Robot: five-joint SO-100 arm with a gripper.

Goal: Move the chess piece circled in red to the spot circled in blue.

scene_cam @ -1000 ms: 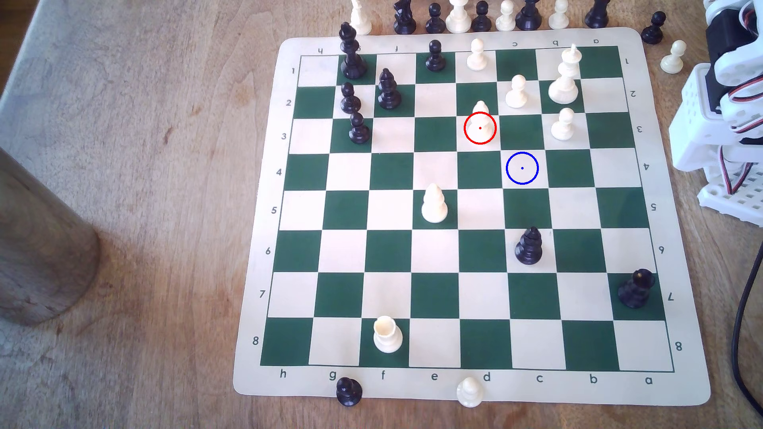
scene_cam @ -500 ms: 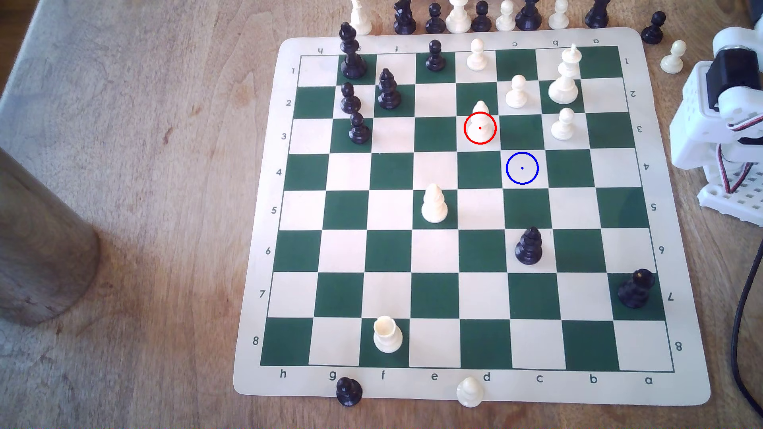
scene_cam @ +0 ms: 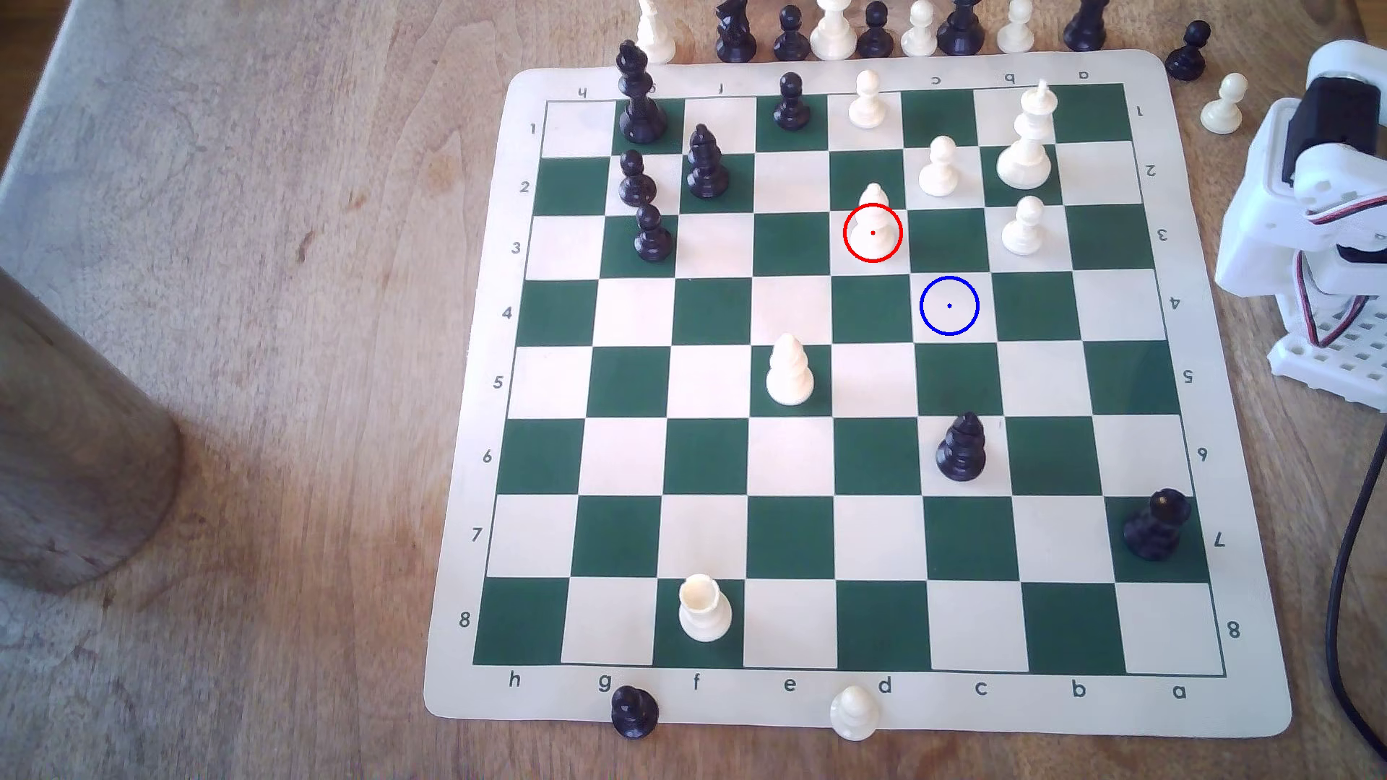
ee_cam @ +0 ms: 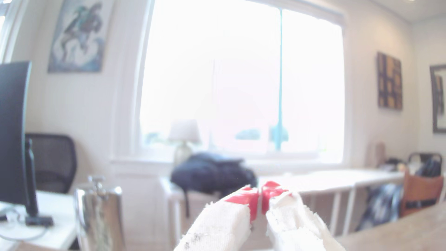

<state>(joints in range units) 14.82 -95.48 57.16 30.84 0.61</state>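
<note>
The chess piece circled in red [scene_cam: 873,221] is a cream piece with a pointed head, standing upright on a cream square of the green and cream board [scene_cam: 465,697]. The spot circled in blue [scene_cam: 949,305] is a bare cream square one step diagonally nearer and toward the exterior view's right. The white arm [scene_cam: 1321,187] sits folded off the board at the exterior view's right edge. In the wrist view my gripper [ee_cam: 260,193] points out at the room; its white-wrapped, red-tipped fingers [ee_cam: 241,200] press together with nothing between them.
Cream pawns [scene_cam: 940,166] [scene_cam: 1024,225] and a tall cream king [scene_cam: 1027,142] stand behind the blue ring. A cream piece [scene_cam: 789,371] and a black piece [scene_cam: 961,448] stand nearer. Spare pieces [scene_cam: 833,30] line the far edge. A metal cylinder [scene_cam: 67,450] stands at the left.
The arm's upper links have swung further toward the exterior view's right edge, leaving less of the arm in frame. No chess piece has moved.
</note>
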